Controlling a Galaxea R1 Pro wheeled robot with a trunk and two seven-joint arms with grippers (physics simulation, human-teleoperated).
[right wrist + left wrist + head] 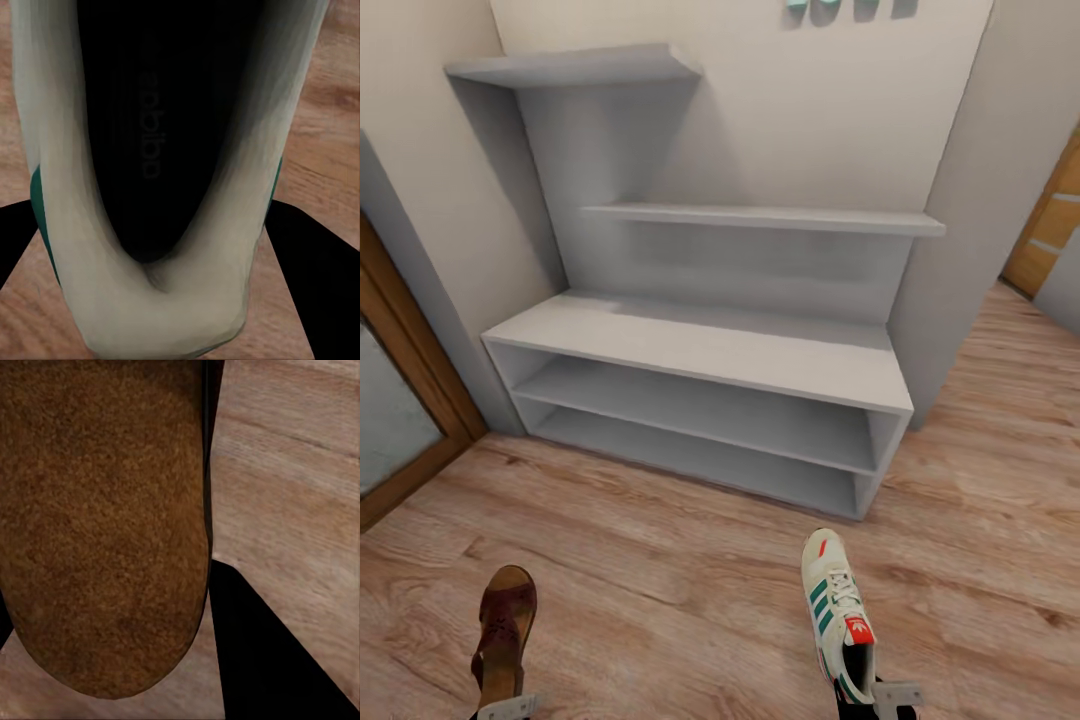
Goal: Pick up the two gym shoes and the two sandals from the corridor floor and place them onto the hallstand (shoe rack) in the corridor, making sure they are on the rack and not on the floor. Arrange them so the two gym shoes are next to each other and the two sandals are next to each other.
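In the head view, the heel of the sandal [503,630] and the heel of the gym shoe [840,615] are cut off by the lower edge, and of each gripper only a pale sliver is seen there, so how the jaws stand cannot be told. Below the hallstand [700,350] bench top, the inner back corners of both shelves are hidden. Above the hallstand, teal hanging items [850,10] are cropped beyond recognition. In the right wrist view, faint lettering inside the shoe reads 'adidas'.

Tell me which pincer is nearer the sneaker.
Right: the right pincer grips the sneaker at its heel; the left pincer holds the sandal, far across the floor.
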